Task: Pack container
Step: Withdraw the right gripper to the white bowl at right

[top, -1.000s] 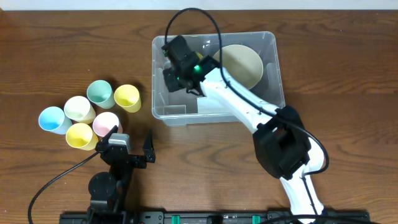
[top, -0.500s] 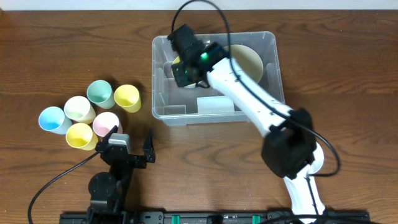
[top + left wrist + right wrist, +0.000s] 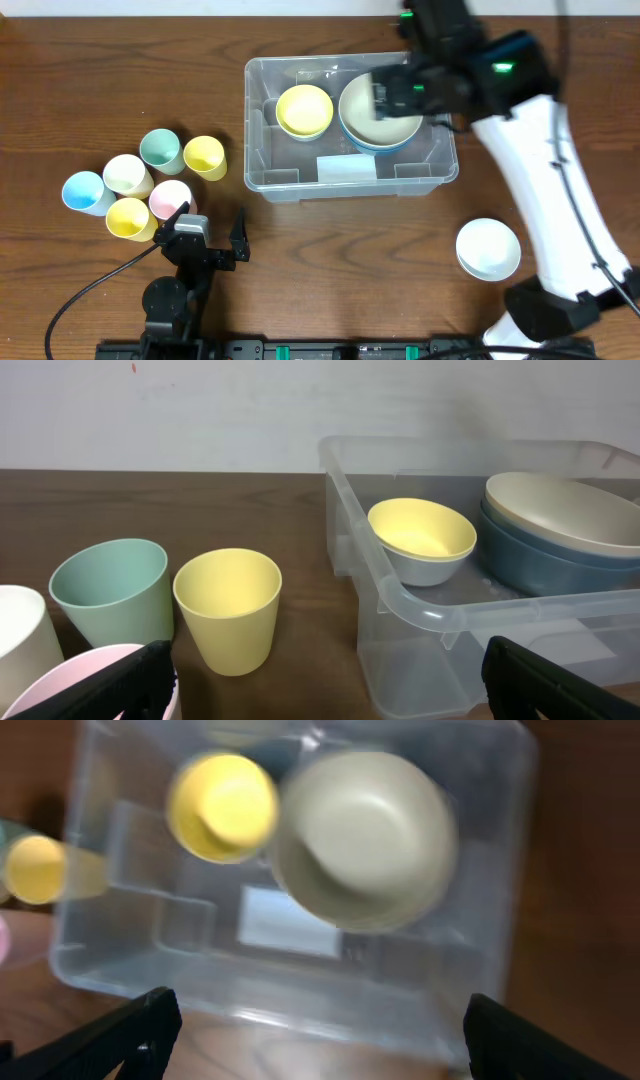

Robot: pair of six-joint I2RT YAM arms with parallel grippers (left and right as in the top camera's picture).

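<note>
While hanging low near the table's front edge, the left gripper is keeping its fingers wide apart with nothing between them, just beside a cluster of six pastel plastic cups. To the right, a round white bowl is sitting on the brown wooden table. Farther back, the large clear plastic rectangular container is holding a small yellow bowl beside a wide cream bowl nested in a blue bowl. The right gripper is hovering above it, fingers spread and empty.

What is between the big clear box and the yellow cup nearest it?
Only bare wooden table, seen in the overhead view: the yellow cup and the container stand apart.
</note>
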